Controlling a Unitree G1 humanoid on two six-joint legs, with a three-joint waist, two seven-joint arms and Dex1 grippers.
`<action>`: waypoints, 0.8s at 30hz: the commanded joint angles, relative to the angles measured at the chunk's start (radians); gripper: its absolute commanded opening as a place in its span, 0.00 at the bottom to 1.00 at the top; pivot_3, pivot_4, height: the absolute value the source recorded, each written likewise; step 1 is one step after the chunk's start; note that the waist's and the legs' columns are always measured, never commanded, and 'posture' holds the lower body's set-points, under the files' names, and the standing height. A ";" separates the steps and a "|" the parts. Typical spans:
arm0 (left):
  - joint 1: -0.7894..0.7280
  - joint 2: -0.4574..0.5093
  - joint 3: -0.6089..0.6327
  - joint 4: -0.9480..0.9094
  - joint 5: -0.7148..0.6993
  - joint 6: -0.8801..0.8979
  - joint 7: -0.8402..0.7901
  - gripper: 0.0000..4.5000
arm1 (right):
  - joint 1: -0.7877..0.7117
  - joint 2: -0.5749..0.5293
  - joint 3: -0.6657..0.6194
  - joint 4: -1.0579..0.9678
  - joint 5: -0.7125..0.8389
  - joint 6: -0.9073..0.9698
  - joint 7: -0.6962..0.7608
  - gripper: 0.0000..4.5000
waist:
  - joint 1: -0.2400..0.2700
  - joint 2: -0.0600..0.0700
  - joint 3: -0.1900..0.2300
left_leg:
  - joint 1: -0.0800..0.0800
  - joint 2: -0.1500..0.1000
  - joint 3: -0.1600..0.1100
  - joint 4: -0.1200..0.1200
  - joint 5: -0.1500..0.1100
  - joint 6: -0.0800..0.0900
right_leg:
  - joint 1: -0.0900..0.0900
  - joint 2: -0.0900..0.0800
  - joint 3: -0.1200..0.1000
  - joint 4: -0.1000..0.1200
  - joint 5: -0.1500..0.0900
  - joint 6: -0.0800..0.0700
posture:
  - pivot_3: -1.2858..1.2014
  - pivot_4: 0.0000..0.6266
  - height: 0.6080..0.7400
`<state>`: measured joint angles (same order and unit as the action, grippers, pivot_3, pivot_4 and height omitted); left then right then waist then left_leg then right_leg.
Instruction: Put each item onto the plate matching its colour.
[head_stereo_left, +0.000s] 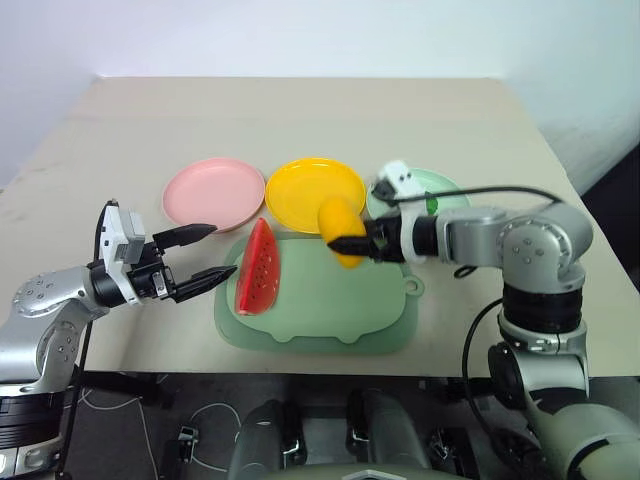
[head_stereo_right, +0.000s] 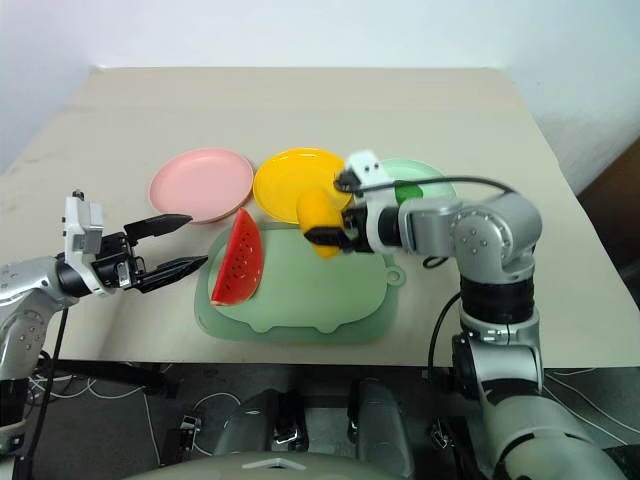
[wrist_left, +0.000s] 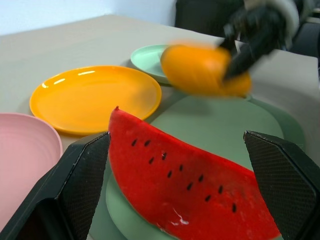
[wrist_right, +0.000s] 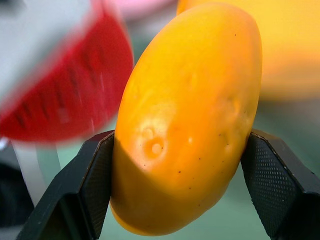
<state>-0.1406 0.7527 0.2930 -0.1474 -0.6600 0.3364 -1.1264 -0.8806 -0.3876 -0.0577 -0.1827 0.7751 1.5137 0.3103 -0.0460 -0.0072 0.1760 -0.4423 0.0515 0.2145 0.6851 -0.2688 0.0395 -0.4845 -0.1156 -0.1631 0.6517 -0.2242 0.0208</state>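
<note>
My right gripper (head_stereo_left: 350, 247) is shut on the yellow-orange mango (head_stereo_left: 340, 228) and holds it in the air over the mat's far edge, just in front of the yellow plate (head_stereo_left: 300, 185). In the right wrist view the mango (wrist_right: 187, 115) sits squeezed between both pads (wrist_right: 95, 185). The red watermelon wedge (head_stereo_left: 258, 268) lies on the left part of the mat. My left gripper (head_stereo_left: 222, 250) stands open just left of the wedge, pointing at it. The pink plate (head_stereo_left: 213, 192) is far left. A small green lime (head_stereo_left: 432, 203) rests on the mint green plate (head_stereo_left: 445, 185), partly hidden by my right wrist.
The large pale green mat (head_stereo_left: 330, 310) with a tab lies near the table's front edge, in front of the three plates. A black cable loops from my right arm over the table's right side. Bare tabletop stretches behind the plates.
</note>
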 joint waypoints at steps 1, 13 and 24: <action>-0.007 -0.001 0.013 -0.013 0.004 -0.017 0.010 1.00 | -0.071 -0.033 0.067 0.138 -0.102 -0.163 0.063 0.76 | 0.001 0.000 0.000 | 0.000 0.000 0.000 0.000 0.000 0.000 | 0.000 0.000 0.000 0.000 0.000 0.000 | 0.52 0.24 0.67; 0.024 -0.012 0.036 -0.030 0.009 -0.022 0.044 1.00 | -0.404 0.129 0.188 1.034 -0.439 -0.731 0.235 0.76 | -0.018 0.000 0.000 | 0.000 0.000 0.002 0.000 0.002 0.002 | -0.001 0.001 0.000 0.003 0.000 0.000 | 0.52 0.24 0.67; 0.078 -0.011 0.075 -0.086 -0.011 -0.012 0.064 1.00 | -0.488 0.280 0.165 1.289 -0.568 -0.900 0.277 0.76 | -0.024 0.000 0.000 | 0.000 0.000 0.002 0.001 0.003 0.002 | -0.003 -0.001 0.000 0.008 0.000 0.000 | 0.52 0.24 0.67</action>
<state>-0.0697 0.7390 0.3342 -0.1992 -0.6477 0.3343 -1.0649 -1.3293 -0.1120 0.1320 1.1100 0.2165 0.6431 0.5868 -0.0700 -0.0072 0.1761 -0.4424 0.0512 0.2161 0.6859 -0.2656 0.0414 -0.4876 -0.1169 -0.1630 0.6606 -0.2243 0.0212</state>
